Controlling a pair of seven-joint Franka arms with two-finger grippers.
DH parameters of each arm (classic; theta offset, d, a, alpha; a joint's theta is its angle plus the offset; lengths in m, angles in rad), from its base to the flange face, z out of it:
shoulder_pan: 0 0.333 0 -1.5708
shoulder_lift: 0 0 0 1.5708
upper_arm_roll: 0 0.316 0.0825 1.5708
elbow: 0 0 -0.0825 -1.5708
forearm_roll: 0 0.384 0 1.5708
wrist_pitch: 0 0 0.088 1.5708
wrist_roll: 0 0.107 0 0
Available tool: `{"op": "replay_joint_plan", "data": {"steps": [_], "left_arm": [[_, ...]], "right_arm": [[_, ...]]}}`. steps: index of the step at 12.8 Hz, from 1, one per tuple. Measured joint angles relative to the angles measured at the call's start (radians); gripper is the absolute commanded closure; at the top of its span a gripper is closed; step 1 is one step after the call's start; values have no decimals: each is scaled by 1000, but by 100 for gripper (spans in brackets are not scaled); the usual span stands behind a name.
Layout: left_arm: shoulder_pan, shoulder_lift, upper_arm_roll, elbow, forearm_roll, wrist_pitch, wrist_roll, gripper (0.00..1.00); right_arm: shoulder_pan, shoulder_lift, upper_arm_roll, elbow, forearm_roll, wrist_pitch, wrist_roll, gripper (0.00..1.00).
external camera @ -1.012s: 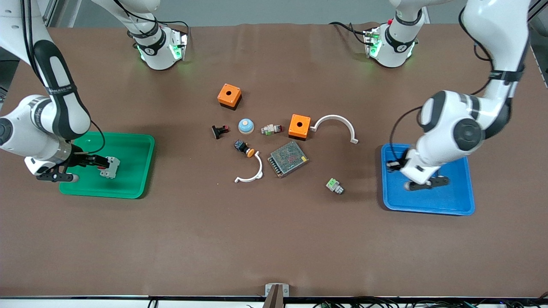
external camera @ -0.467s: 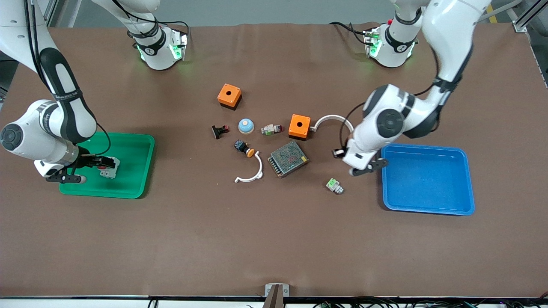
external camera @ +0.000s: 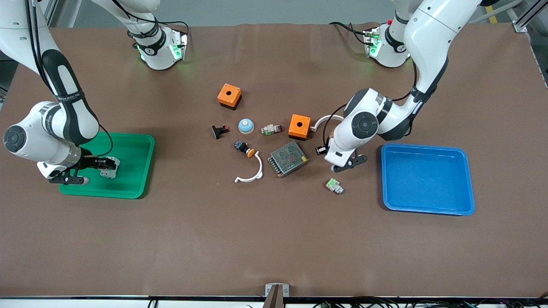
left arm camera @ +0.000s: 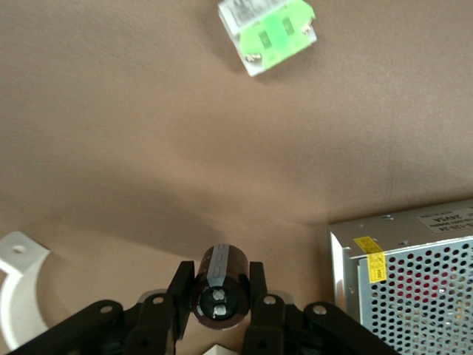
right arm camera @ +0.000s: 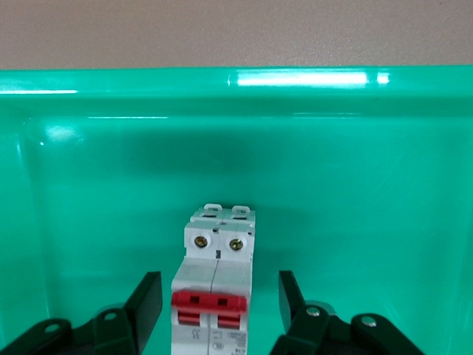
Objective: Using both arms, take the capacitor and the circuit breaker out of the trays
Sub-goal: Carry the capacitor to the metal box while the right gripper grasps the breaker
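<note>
Black stubby capacitor [left arm camera: 219, 286] was clamped in the left hand [left arm camera: 221, 305]; white-grey breaker [right arm camera: 213, 287] was flanked by the spread right hand [right arm camera: 219, 302] in the green tray [external camera: 137, 147].

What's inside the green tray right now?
The breaker sits inside the green tray, between the open fingers of the right gripper. The tray floor under the breaker and gripper is covered; nothing else shows inside.

White breaker [right arm camera: 213, 296] with red lever, green tray [external camera: 132, 162], black capacitor [left arm camera: 219, 286].

Power supply [external camera: 288, 158] as the anchor: capacitor [left arm camera: 219, 285] hangs just beside it toward the left arm's end; breaker [external camera: 109, 167] sits in the tray [external camera: 132, 188] well toward the right arm's end.
</note>
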Motion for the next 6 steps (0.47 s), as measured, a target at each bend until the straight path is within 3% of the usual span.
{"op": "replay_joint_plan", "data": {"steps": [2, 3, 5, 6], "left_arm": [[-17, 24, 0, 2, 0, 25, -23, 95], [-23, 31, 0, 5, 1, 29, -26, 87], [-25, 40, 0, 9, 15, 30, -28, 55], [-25, 46, 1, 9, 21, 30, -29, 44]], "right_arm": [[0, 0, 0, 0, 2, -1, 0, 54], [0, 0, 0, 0, 2, -2, 0, 57], [0, 0, 0, 0, 3, -5, 0, 66], [0, 0, 0, 0, 3, -11, 0, 67]]}}
